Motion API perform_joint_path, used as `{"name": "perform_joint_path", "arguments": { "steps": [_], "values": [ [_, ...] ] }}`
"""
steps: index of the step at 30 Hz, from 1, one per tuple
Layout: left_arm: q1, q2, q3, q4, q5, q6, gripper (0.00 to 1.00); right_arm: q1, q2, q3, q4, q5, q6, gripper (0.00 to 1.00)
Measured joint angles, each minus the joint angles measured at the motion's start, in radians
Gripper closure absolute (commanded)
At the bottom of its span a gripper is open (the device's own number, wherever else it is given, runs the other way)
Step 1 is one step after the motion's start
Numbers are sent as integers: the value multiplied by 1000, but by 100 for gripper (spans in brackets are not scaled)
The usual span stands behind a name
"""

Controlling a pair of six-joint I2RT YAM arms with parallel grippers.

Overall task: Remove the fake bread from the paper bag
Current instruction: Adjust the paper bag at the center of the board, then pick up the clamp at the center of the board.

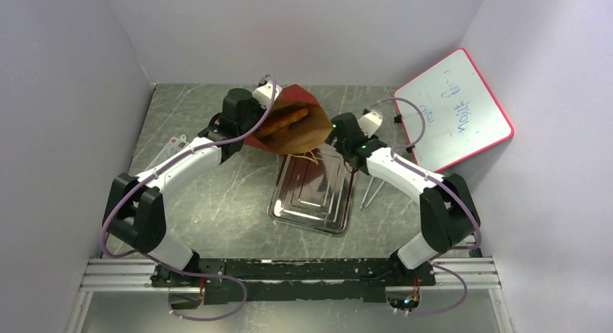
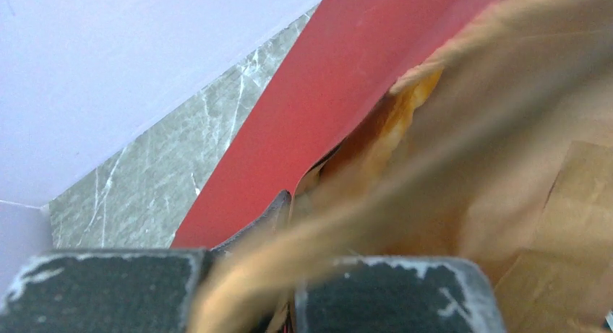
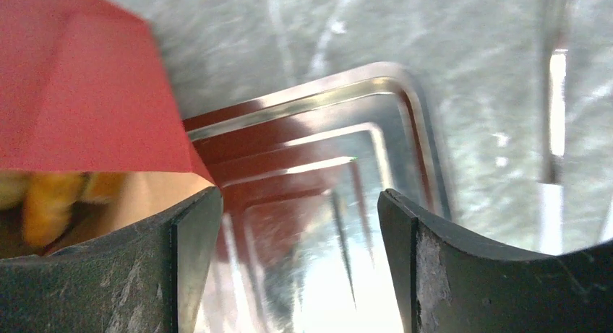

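Tray (image 1: 345, 216) beneath paper bag (image 1: 298, 97) with bread (image 1: 286, 120)

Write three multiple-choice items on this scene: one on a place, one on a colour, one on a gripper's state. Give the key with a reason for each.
1. Where is the fake bread?
A. on the table
B. inside the paper bag
C. on the whiteboard

2. What colour is the outside of the paper bag?
A. rust-red
B. blue
C. green

3. What state is the right gripper in?
A. shut on a pastry
B. shut on a cord handle
C. open, holding nothing

Key:
1 B: the golden pastries show inside the bag's open mouth.
2 A: its outer wall is red in every view.
3 C: its jaws stand wide apart, with only the tray seen between them.
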Motion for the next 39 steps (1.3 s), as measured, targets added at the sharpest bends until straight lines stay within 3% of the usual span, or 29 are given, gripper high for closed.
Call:
{"name": "perform_joint_path", "arguments": {
  "steps": [11, 20, 26, 39],
  "values": [
    [13, -4, -19, 45, 1, -7, 93, -138, -17, -58, -160, 62, 43, 18],
    [16, -4, -45, 84, 1, -17, 93, -155, -14, -74, -272, 89, 71, 16],
    [16, -4, -45, 85, 1, -20, 93, -156, -14, -106, -318, 94, 92, 0],
    [18, -34, -98, 128, 1, -35, 93, -177, 20, -164, -333, 70, 98, 0]
  ]
}}
